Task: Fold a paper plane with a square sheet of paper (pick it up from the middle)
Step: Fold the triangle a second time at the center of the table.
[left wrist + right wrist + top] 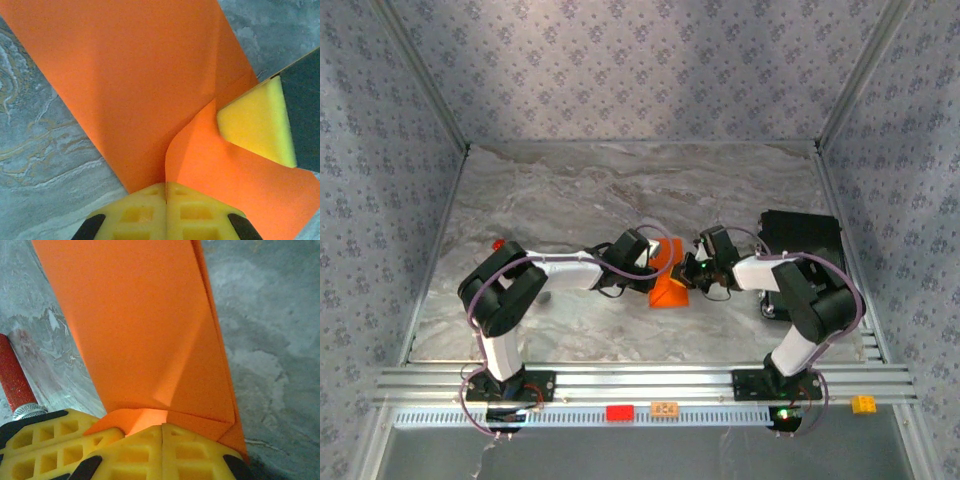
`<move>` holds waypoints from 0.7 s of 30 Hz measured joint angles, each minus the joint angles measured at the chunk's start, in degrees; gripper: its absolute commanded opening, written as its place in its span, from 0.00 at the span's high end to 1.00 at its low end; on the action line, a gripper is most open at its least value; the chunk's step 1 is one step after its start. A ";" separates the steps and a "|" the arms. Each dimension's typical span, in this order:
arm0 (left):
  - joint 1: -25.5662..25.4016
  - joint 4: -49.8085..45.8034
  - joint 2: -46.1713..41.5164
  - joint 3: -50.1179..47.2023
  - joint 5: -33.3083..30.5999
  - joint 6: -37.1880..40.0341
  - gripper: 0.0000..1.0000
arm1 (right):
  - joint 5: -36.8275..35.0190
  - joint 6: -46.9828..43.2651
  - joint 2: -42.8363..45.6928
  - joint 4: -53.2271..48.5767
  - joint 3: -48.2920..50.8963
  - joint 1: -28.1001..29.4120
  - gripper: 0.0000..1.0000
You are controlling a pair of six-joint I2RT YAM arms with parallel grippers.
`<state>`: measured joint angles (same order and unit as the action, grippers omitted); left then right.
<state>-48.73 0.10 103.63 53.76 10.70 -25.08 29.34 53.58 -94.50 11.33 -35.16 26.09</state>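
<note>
The square sheet of paper (670,292) is bright orange and folded into a long tapering shape with layered edges, lying on the table top between both arms at the table's middle. My left gripper (658,264) is shut on one end of it; in the left wrist view its yellow jaws (166,195) pinch the paper (140,90) along a crease. My right gripper (697,270) is shut on the paper from the other side. Its yellow jaws (162,436) clamp a folded flap of the paper (145,330). A right finger pad (255,122) presses the sheet close to the left jaws.
A black box (802,242) stands at the right rear, close behind the right arm. A red cylinder with a grey tip (17,382) lies on the marble table (570,190). Small red (619,412), orange (665,409) and yellow (863,404) blocks sit on the front rail.
</note>
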 measured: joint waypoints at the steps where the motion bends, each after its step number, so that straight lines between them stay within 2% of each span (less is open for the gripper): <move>1: 0.00 0.00 0.00 0.00 0.00 0.00 0.95 | 0.00 0.00 0.02 0.37 0.24 0.00 0.94; 5: 0.07 -0.74 -0.02 0.39 0.00 -0.15 0.85 | -0.35 0.00 0.33 1.16 0.76 0.00 0.95; 10: 0.39 -4.52 -2.12 1.70 -0.50 -1.09 0.62 | -1.09 0.00 0.66 0.96 0.79 0.22 0.95; 11: 0.39 -5.11 -3.26 1.70 -0.90 -1.31 0.61 | -1.29 0.02 0.72 0.87 0.79 0.28 0.95; 13: 0.52 -6.16 -5.66 1.70 -1.29 -2.03 0.62 | -1.46 0.02 0.74 0.85 0.79 0.33 0.95; 16: 0.72 -6.56 -8.72 1.73 -0.85 -2.89 0.69 | -1.49 0.20 0.74 0.87 0.79 0.33 0.95; 21: 0.74 -6.36 -9.07 2.45 5.55 -4.59 0.81 | -1.46 0.72 0.74 0.98 0.85 0.33 0.95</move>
<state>-47.99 -6.26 94.56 56.21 16.25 -29.67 27.88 54.30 -93.76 12.32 -34.30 26.41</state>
